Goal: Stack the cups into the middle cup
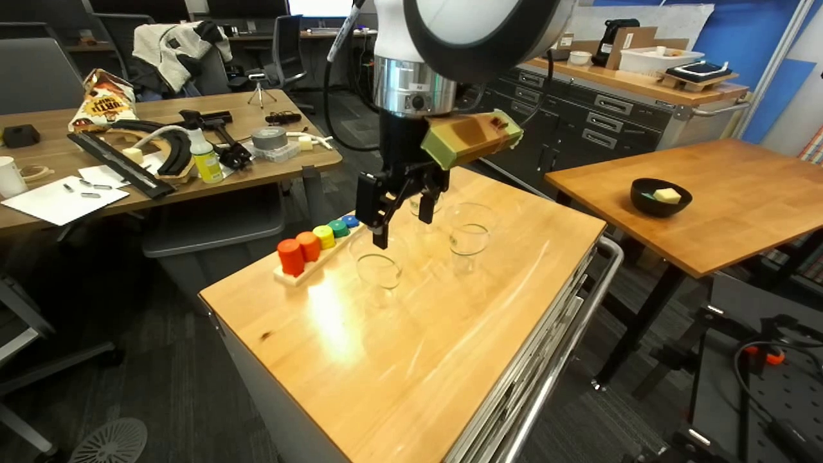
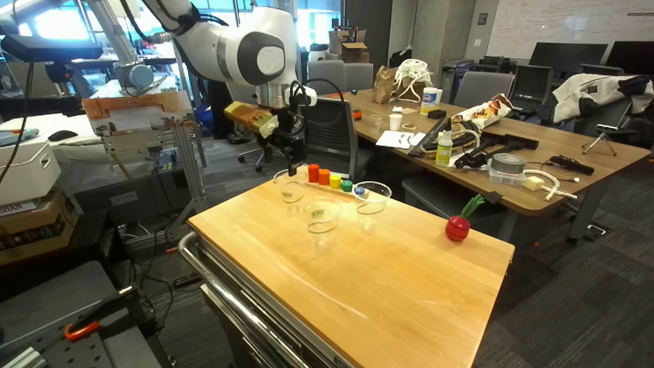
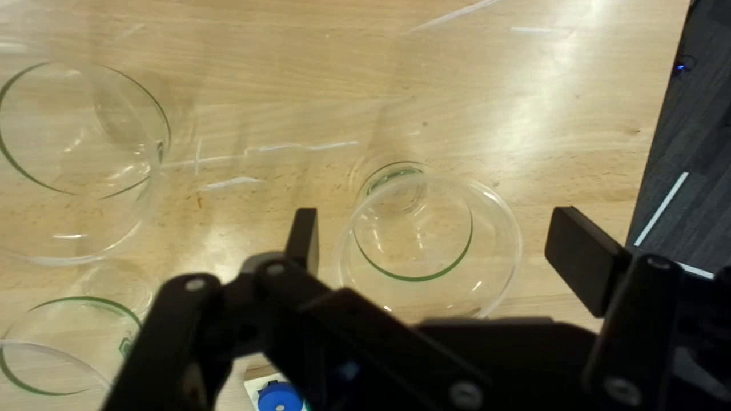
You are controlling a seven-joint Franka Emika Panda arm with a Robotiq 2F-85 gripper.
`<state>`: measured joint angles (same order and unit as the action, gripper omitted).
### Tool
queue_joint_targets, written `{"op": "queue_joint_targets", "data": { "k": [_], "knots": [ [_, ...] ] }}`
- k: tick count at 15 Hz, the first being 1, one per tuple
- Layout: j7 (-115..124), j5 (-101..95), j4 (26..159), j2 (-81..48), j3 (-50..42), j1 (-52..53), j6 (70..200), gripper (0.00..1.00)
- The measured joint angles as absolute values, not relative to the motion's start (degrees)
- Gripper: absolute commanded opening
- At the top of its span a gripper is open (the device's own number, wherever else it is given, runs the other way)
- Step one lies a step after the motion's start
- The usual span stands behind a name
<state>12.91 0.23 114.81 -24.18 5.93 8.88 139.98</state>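
The gripper (image 3: 442, 245) was found released. In the wrist view its two black fingers (image 3: 302, 237) stand wide apart, to the left and right of the centre cup (image 3: 420, 245), with wood showing between the rim and each finger. Two more cups occupy the left of that frame: the upper-left cup (image 3: 74, 165) and the lower-left cup (image 3: 63, 345), both cut by the frame edge, the latter also partly covered by the gripper. All three are clear tumblers marked with a green line, standing upright and apart, in a triangle, on the wooden tabletop (image 1: 398, 373).

In both exterior views the gripper hangs, fingers downward, over the cup nearest the red end of the coloured blocks (image 1: 308, 247). The clear walls show faintly there, and it is hard to judge whether the lower fingertip is level with the rim or above it. The blocks stand in a row on a pale base, left of centre in an exterior view, red at the lower end, blue at the upper.

A yellowish casing (image 1: 472, 138) sits beside the arm (image 1: 418, 87), at upper centre. In an exterior view a red radish-like object (image 2: 457, 228) with a green top rests on the tabletop, right of centre.
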Motion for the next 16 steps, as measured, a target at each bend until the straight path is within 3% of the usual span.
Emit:
{"op": "queue_joint_targets", "data": {
  "k": [6, 7, 9, 16],
  "knots": [
    [17.1, -5.2, 109.0, -31.0, 1.8, 12.2, 141.0, 0.99],
    [17.6, -5.8, 108.4, -31.8, 1.2, 12.6, 141.0, 0.75],
    [18.1, -6.0, 107.8, -33.2, 0.4, 12.9, 141.0, 0.7],
    [18.8, -4.3, 107.5, -34.2, -0.1, 12.7, 141.0, 0.15]
  ]
}}
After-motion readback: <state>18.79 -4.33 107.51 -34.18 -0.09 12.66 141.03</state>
